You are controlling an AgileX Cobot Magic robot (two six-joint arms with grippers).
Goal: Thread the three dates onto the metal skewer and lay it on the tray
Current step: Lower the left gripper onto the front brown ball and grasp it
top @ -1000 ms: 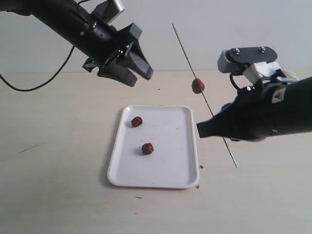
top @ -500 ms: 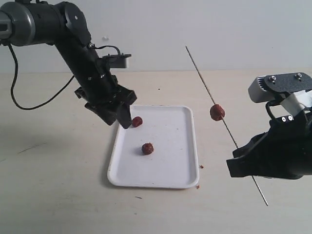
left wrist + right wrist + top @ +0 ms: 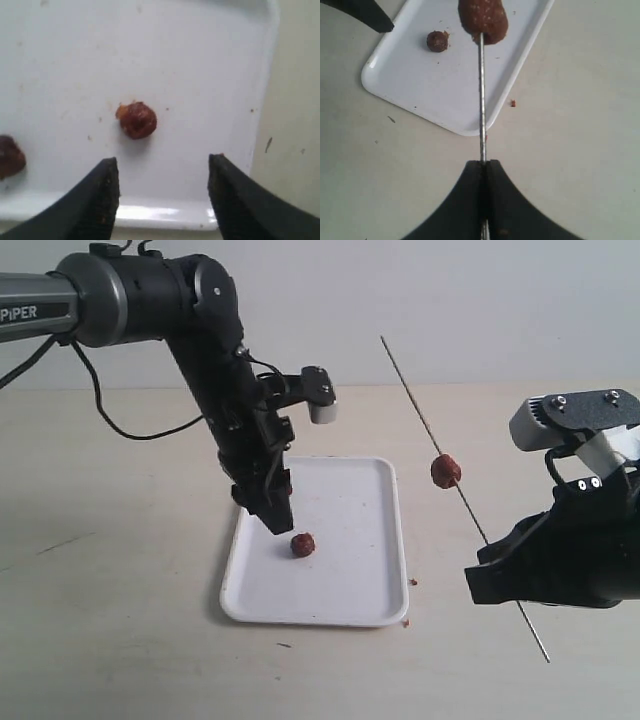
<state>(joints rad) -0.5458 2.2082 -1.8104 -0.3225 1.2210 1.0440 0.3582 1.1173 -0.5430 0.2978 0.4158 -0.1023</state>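
- Right gripper (image 3: 482, 167): clamped on the metal skewer (image 3: 481, 100), held slanted in the air beside the tray (image 3: 350, 510); first date (image 3: 446, 470) threaded partway up the rod.
- Left gripper (image 3: 163, 162): jaws parted, empty, poised just above a loose date (image 3: 136, 120) on the tray; third date (image 3: 10, 156) lying nearby.
- Judged one third done: two fruits to thread, skewer to lay down.
- Left arm angled steeply down over the tray; right arm low, beside it.

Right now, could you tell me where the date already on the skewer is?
In the exterior view the threaded date sits partway up the metal skewer held by the right gripper, in the air right of the tray.
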